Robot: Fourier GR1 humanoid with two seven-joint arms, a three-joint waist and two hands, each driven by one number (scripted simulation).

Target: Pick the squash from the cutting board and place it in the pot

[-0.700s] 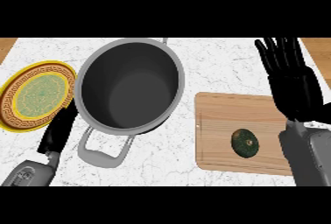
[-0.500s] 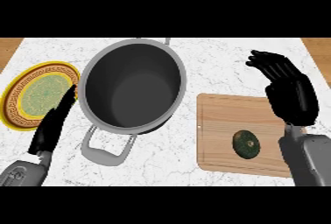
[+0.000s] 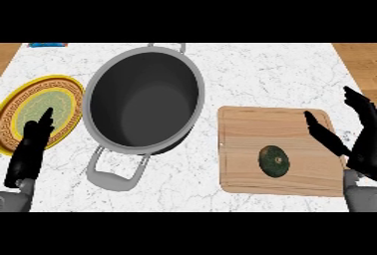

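Squash [image 3: 275,161]: small, dark green, rounded oval seen from above, with a paler spot near its centre. It lies flat on the wooden cutting board [image 3: 250,124], in the board's lower middle, nothing touching it.

Right hand [image 3: 361,149]: at the view's right edge, over the board's right border. Fingers extended and spread, holding nothing. One digit [image 3: 321,130] reaches inward over the board. The squash sits to the left of this hand and slightly below the inward digit's tip, near but apart; bare board shows between them.

Left hand [image 3: 28,152]: low at the view's left edge, fingers straight and pointing up, overlapping the lower rim of the yellow patterned plate [image 3: 66,89]. It holds nothing. The squash is far to this hand's right, well apart, with the pot between.

Pot [image 3: 145,99]: grey metal with a dark interior, nothing visible inside, one loop handle [image 3: 114,172] toward the lower edge and another at the top. It stands on the white marbled counter [image 3: 258,74], left of the board and just beside it, right of the plate. Relative to the right hand, the pot lies well to the left and somewhat above, beyond the squash.
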